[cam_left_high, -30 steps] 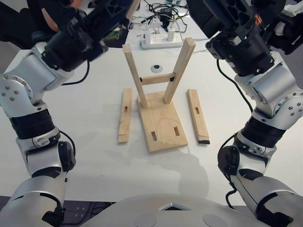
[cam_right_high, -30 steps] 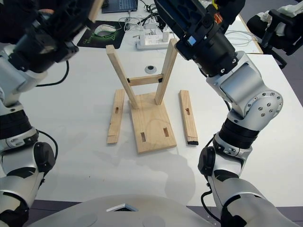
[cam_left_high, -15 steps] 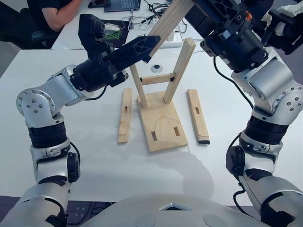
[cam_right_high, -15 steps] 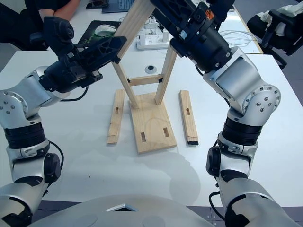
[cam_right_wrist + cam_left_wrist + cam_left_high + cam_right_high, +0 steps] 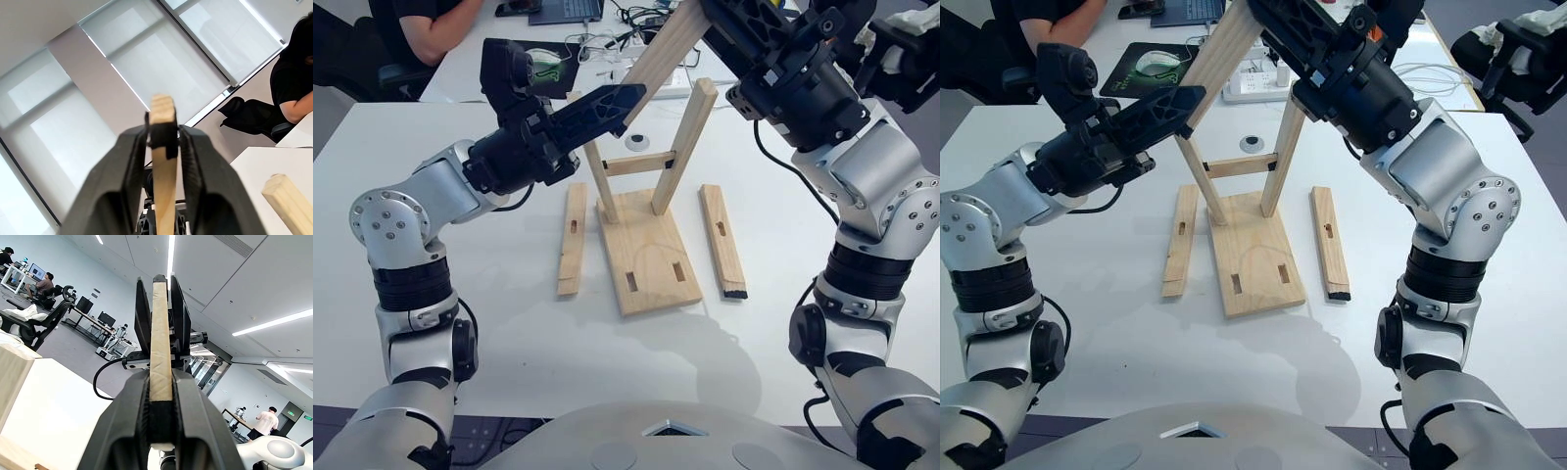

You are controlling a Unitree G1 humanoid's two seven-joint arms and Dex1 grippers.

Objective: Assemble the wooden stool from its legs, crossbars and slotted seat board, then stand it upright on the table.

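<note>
Two holds on one raised crossbar [image 5: 661, 54]: left claw [image 5: 161, 308] clamps low end, right claw [image 5: 164, 132] clamps higher, likely passing it from left to right above seat board [image 5: 646, 259] at desk [image 5: 509, 323] middle.

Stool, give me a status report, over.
Left gripper shut on crossbar, right gripper shut on same crossbar, both raised above seat board. Two standing legs in it, two loose legs flat beside. Open slots unobstructed.
</note>
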